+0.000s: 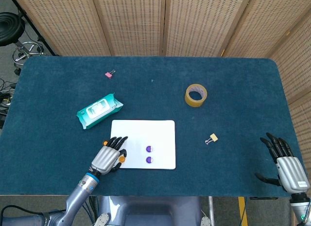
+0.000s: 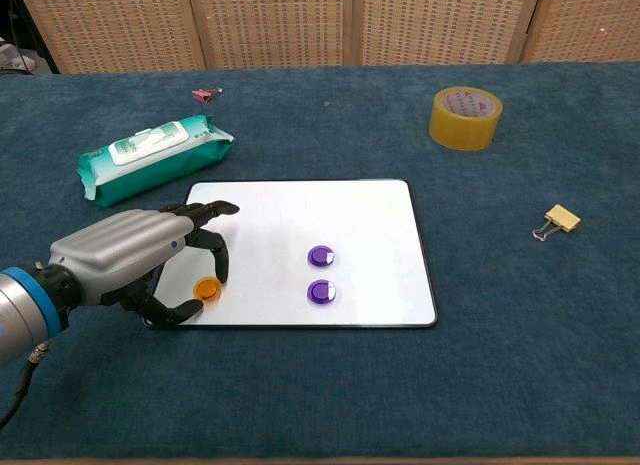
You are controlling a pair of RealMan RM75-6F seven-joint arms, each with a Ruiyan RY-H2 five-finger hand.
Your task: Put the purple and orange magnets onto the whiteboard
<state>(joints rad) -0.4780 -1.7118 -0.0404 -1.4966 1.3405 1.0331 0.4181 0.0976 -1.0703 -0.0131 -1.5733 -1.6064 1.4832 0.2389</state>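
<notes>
The orange magnet [image 2: 206, 287], a small, light, hard, slick disc, needs a rim pinch; left hand [image 2: 135, 260] is down low, half open and empty over it, right hand [image 1: 285, 164] empty too.

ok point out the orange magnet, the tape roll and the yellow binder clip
orange magnet [image 2: 206, 287], chest view, its top face
tape roll [image 2: 465, 117], chest view, its outer side wall
yellow binder clip [image 2: 562, 219], chest view, its yellow body

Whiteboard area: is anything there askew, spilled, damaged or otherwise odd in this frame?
Nothing stands out. The whiteboard lies flat and square, two purple magnets sit on it, and an orange magnet sits at its left edge by the left hand. In the head view a second orange magnet shows just off the board.
</notes>
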